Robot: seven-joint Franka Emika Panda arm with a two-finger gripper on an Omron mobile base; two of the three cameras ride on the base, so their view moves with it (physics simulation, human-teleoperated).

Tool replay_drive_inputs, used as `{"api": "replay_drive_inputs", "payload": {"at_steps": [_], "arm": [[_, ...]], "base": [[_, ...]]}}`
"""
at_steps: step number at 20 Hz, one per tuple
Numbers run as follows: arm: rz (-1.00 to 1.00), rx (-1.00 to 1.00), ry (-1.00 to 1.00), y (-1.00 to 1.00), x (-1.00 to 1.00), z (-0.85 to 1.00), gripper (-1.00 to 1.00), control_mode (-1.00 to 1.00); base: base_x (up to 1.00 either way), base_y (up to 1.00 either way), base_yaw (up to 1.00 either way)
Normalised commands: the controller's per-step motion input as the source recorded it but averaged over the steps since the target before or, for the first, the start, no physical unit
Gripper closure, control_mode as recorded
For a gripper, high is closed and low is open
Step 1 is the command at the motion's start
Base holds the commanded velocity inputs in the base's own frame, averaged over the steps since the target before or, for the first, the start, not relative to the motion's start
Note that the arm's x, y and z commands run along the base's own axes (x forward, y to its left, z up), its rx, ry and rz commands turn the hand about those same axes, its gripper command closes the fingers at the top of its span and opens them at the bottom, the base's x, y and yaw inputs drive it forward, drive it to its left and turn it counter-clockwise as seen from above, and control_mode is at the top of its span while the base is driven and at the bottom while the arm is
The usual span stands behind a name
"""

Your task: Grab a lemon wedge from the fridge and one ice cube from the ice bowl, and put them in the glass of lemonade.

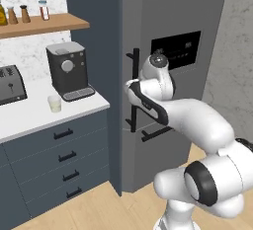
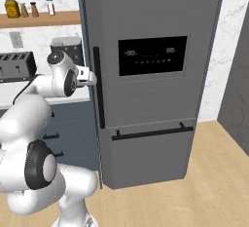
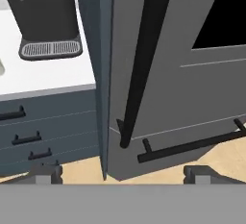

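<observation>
Task barely begun: fridge [image 2: 146, 99] door was shut, nothing fetched. Claw [image 3: 120, 172] hung released and empty just short of the upright door handle [image 3: 144, 59]. Glass of lemonade [image 1: 55, 103] waited on the surface [image 1: 29, 115] off beside the claw, near the coffee machine [image 1: 68, 70] and toaster [image 1: 10, 84]. The closed door barred the way.

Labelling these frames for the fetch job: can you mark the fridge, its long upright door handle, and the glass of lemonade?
fridge [image 2: 146, 104]: right base view, upper door's grey front.
upright door handle [image 3: 144, 59]: hand view, middle of the black bar.
glass of lemonade [image 1: 55, 103]: left base view, tumbler's side wall.
</observation>
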Motion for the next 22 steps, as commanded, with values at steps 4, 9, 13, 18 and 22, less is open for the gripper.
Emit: {"api": "replay_drive_inputs", "payload": {"at_steps": [4, 9, 13, 18, 22], "arm": [[0.00, 0.08, -0.07, -0.14, 0.41, -0.06, -1.00, -1.00], [0.00, 0.10, -0.05, -0.31, -0.29, 0.00, -1.00, -1.00], [0.04, 0.04, -0.01, -0.39, 0.17, -0.01, -1.00, -1.00], [0.11, 0.00, 0.00, -0.11, 0.31, -0.05, -1.00, -1.00], [0.05, 0.00, -0.04, 0.21, 0.35, -0.37, -1.00, -1.00]], "base": [[0.00, 0.00, 0.00], [0.00, 0.00, 0.00], [0.00, 0.00, 0.00], [0.00, 0.00, 0.00], [0.00, 0.00, 0.00]]}}
